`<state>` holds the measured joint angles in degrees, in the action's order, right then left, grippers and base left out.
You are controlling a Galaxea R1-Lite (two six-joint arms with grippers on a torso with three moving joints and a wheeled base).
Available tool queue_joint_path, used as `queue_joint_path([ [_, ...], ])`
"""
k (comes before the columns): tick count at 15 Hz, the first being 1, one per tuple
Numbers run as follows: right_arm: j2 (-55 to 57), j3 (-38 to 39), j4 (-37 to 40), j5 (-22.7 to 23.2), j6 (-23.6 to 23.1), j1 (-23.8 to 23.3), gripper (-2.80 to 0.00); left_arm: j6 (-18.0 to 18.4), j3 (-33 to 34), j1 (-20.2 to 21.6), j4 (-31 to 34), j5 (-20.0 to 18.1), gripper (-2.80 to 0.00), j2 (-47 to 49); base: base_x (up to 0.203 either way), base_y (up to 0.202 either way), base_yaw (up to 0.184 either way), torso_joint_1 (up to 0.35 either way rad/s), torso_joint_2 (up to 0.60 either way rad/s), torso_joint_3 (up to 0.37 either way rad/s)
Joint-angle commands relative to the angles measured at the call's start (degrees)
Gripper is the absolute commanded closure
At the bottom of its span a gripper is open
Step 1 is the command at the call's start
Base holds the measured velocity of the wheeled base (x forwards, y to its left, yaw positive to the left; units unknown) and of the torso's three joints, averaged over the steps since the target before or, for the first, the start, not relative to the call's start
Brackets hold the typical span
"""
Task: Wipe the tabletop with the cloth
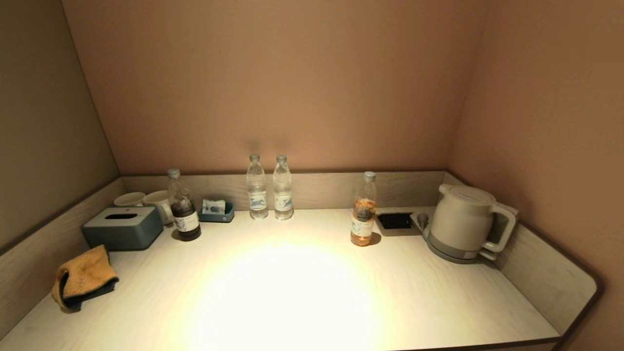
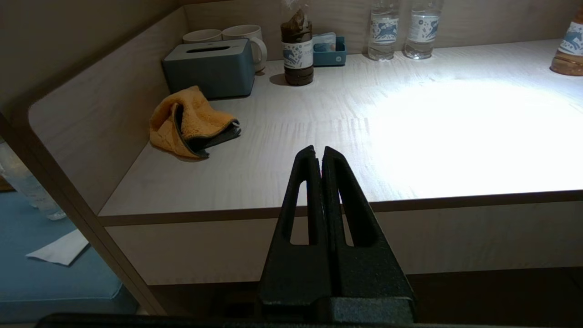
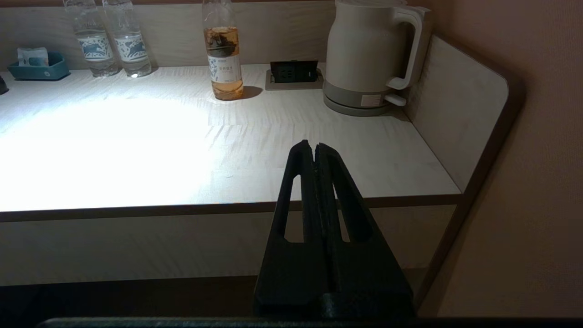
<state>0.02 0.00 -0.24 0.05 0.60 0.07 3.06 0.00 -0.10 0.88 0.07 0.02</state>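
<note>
Cloth (image 1: 83, 279) lies crumpled at far-left of surface (image 1: 302, 292), by tissue box (image 1: 123, 227), w/ left end effector (image 2: 319, 152) & right end effector (image 3: 313, 148) both pinched closed, empty, parked off front edge, so grasp not yet begun.

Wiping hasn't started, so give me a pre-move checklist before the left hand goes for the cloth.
1. Cloth lies free on the tabletop, crumpled, nothing on it: ok.
2. Left hand open for a grasp: not ok, shut.
3. Left hand held back off the table's front edge: ok.
4. Right hand parked, shut, clear of the table: ok.
5. Tissue box close behind the cloth, apart from it: ok.
6. Wiping area free of the bottles along the back: cannot tell.
</note>
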Motion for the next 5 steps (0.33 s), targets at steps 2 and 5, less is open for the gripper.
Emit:
queue_joint_path([
  [2,0.1,0.0,0.0,0.0,0.0,0.0,0.0,0.0,0.0,0.0,0.0,0.0,0.0,0.0,0.0,0.0,0.0,0.0,0.0,0.0],
  [5,0.0,0.0,0.0,0.0,-0.1,0.0,0.0,0.0,0.0,0.0,0.0,0.0,0.0,0.0,0.0,0.0,0.0,0.0,0.0,0.0],
])
